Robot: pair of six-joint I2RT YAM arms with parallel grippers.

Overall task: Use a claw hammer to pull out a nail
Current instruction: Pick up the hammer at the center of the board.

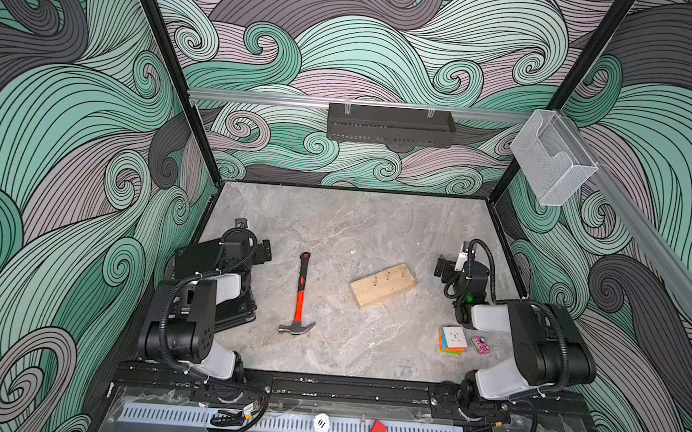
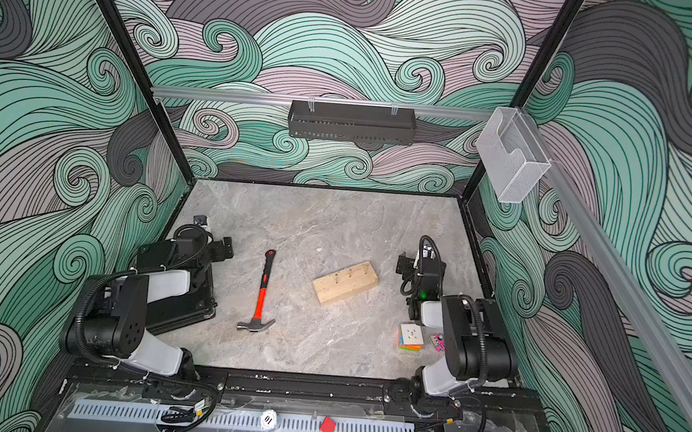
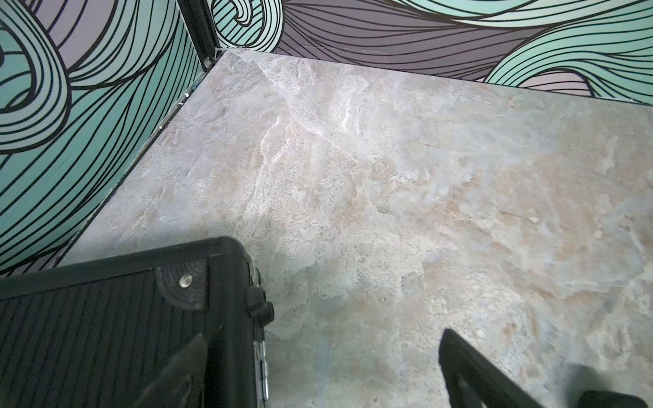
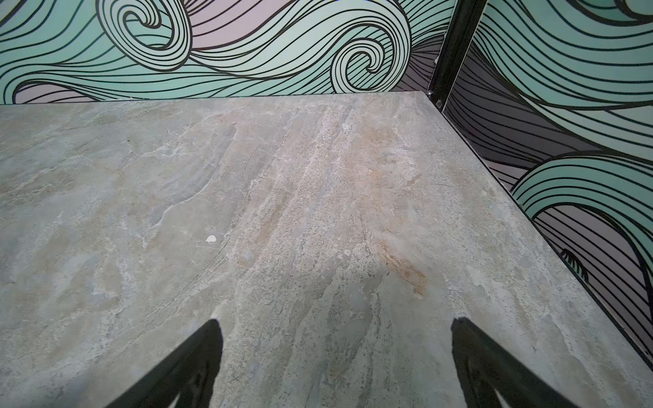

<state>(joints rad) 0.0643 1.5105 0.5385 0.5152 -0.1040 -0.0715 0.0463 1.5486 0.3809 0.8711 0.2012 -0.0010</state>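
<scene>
The claw hammer [image 1: 299, 297] [image 2: 261, 292] lies flat on the stone-patterned table, steel head toward the front and black handle end toward the back. To its right lies a pale wooden block [image 1: 383, 285] [image 2: 346, 281] with three nails [image 1: 388, 275] [image 2: 351, 272] standing up along its far edge. My left gripper [image 1: 264, 251] [image 3: 323, 335] hovers left of the hammer, open and empty. My right gripper [image 1: 440, 269] [image 4: 335, 321] is right of the block, also open with only bare table between its fingers. Neither wrist view shows the hammer's head or the block.
A black case [image 1: 199, 257] [image 3: 106, 318] lies under the left arm by the left wall. A colourful cube [image 1: 452, 339] and a small pink object [image 1: 480, 344] sit at the front right. A black basket [image 1: 390, 125] and a clear bin [image 1: 548, 160] hang on the walls.
</scene>
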